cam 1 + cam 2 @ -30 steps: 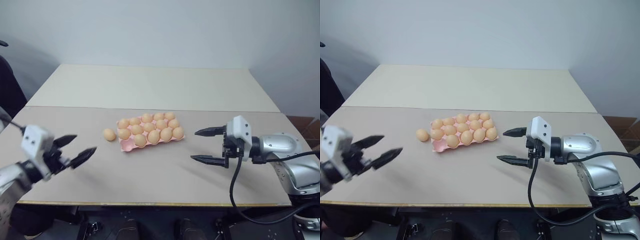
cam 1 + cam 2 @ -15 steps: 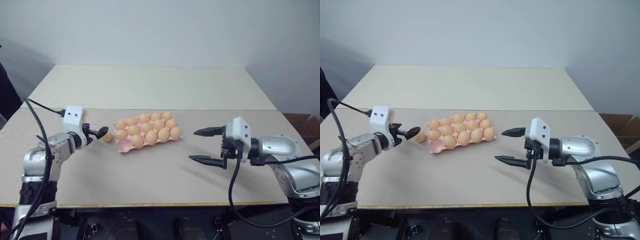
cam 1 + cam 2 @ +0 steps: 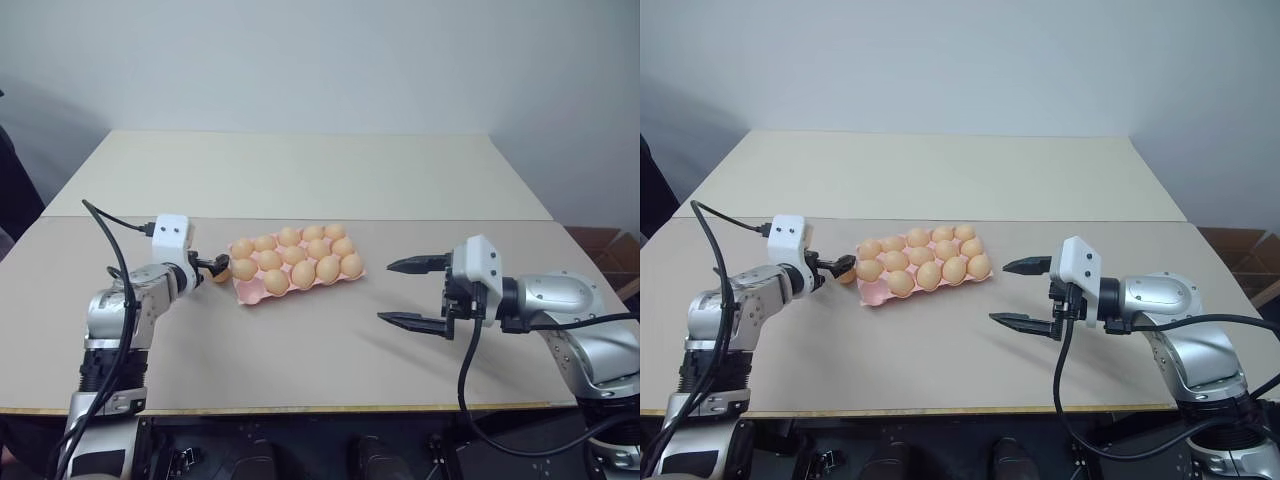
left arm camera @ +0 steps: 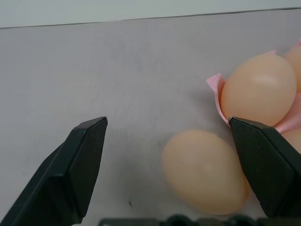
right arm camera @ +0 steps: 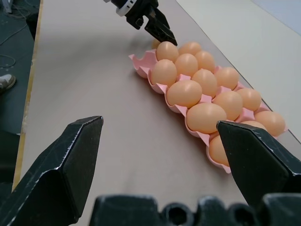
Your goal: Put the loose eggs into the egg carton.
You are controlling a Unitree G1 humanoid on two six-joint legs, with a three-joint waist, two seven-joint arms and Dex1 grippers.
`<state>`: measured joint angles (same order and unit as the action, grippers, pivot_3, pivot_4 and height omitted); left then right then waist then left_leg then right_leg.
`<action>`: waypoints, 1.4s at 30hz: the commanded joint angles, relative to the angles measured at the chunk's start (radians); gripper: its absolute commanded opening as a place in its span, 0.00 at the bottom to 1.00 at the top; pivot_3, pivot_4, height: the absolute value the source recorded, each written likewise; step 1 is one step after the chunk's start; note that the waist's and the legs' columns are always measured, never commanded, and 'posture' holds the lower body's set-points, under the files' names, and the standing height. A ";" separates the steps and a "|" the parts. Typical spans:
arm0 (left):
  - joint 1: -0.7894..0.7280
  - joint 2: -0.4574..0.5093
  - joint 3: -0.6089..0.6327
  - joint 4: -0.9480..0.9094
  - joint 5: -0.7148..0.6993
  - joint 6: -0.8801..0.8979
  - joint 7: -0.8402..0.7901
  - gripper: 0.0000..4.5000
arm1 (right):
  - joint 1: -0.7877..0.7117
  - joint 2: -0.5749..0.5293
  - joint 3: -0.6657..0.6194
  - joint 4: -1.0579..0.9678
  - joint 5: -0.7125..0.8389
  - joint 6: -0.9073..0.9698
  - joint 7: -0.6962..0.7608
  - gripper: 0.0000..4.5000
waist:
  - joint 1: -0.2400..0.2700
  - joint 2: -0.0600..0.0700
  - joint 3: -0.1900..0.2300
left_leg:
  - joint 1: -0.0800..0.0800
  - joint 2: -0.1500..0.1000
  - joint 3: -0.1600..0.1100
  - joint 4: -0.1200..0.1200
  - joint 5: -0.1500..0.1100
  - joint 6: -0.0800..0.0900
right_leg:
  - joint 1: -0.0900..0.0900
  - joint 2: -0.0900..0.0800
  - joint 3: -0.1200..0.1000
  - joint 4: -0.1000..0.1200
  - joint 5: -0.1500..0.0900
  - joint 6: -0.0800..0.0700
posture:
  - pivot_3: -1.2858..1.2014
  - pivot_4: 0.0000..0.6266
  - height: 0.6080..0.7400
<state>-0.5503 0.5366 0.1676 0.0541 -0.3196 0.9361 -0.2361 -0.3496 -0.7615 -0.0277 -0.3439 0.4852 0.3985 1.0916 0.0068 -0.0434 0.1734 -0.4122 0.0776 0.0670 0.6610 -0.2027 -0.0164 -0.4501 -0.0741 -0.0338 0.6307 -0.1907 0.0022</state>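
Note:
One loose egg (image 4: 204, 172) lies on the table just left of the pink egg carton (image 3: 251, 293). My left gripper (image 4: 167, 121) is open, with one black finger on each side of that egg and not touching it; the head views show the same gripper (image 3: 844, 266) low at the carton's left end. Several eggs fill the carton, and its near-left cup is bare. To the carton's right my right gripper (image 3: 388, 292) hangs open and empty above the table, pointing left towards the carton (image 5: 141, 63).
Two pale tabletops meet at a seam (image 3: 450, 221) behind the carton, the far one running to a white wall. The near table edge (image 3: 330, 408) runs across the front. A black cable (image 3: 112, 262) loops over my left arm.
My left arm swung in from the near left corner to the loose egg and lowered, so its open fingers now flank the egg. The right arm kept still.

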 commanded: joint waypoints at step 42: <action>-0.012 0.054 0.031 -0.071 0.074 -0.010 -0.007 1.00 | -0.044 -0.007 -0.015 -0.018 0.014 -0.017 -0.006 1.00 | 0.004 0.000 0.000 | -0.001 -0.001 -0.001 0.000 0.000 0.000 | 0.000 -0.001 -0.001 -0.001 0.000 0.000 | 0.52 0.24 1.00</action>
<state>-0.5430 0.5799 0.1946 -0.0095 -0.2597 0.9538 -0.2395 -0.3756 -0.7668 -0.0247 -0.3439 0.4877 0.3985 1.0873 0.0105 -0.0434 0.1735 -0.4137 0.0769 0.0664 0.6610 -0.2027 -0.0164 -0.4501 -0.0750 -0.0345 0.6296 -0.1907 0.0023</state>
